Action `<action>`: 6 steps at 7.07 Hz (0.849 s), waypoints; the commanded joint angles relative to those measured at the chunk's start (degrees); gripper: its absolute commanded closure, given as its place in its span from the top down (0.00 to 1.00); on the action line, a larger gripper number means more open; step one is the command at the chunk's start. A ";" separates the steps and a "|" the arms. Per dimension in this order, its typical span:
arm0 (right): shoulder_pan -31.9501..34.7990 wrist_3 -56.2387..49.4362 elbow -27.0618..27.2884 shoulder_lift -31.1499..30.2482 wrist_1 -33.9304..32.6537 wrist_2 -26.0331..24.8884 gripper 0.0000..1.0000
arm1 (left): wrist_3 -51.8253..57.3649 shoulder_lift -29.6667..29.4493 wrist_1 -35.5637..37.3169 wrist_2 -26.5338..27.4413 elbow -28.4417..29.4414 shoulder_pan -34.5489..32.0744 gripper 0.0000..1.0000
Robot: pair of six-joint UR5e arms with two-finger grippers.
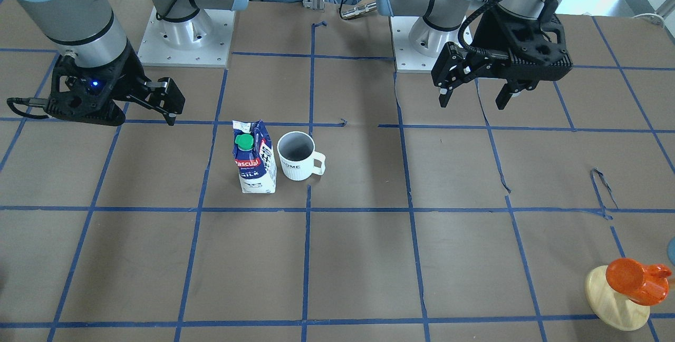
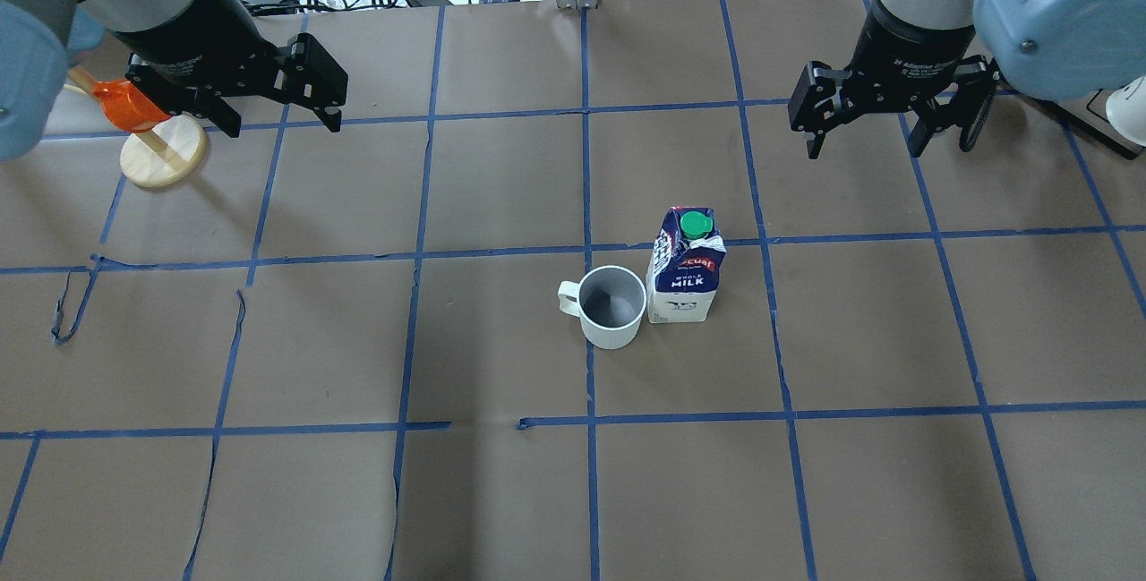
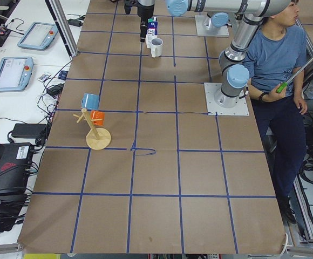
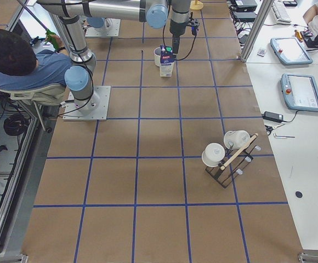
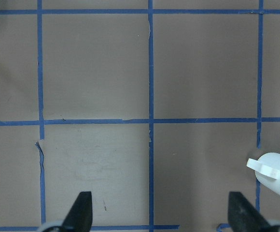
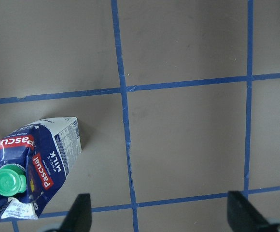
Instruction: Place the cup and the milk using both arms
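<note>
Seen from overhead, the left gripper (image 2: 286, 126) hangs spread wide and empty, far left of the milk carton (image 2: 685, 277) and farther back. The left arm partly hides an orange cup (image 2: 132, 106) on a wooden stand (image 2: 164, 160). The white mug (image 2: 611, 305), printed "HOME", stands upright just left of the carton, its handle turned away from it. The carton stands upright, green cap on top, reading "Pascual" on red and "WHOLE MILK". Right of the carton and farther back, the right gripper (image 2: 864, 151) hovers fully parted, holding nothing.
</note>
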 commanded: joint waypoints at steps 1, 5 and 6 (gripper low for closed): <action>-0.22 0.33 -0.28 -0.80 0.13 0.24 1.00 | 0.07 0.00 -0.06 0.02 0.00 -0.06 1.00; 0.13 -0.73 0.33 -2.65 0.14 0.77 1.00 | -0.02 0.00 -0.06 0.02 0.00 0.03 1.00; 0.13 -0.82 0.16 -2.65 0.14 0.77 1.00 | -0.02 0.00 -0.06 0.02 0.00 -0.06 1.00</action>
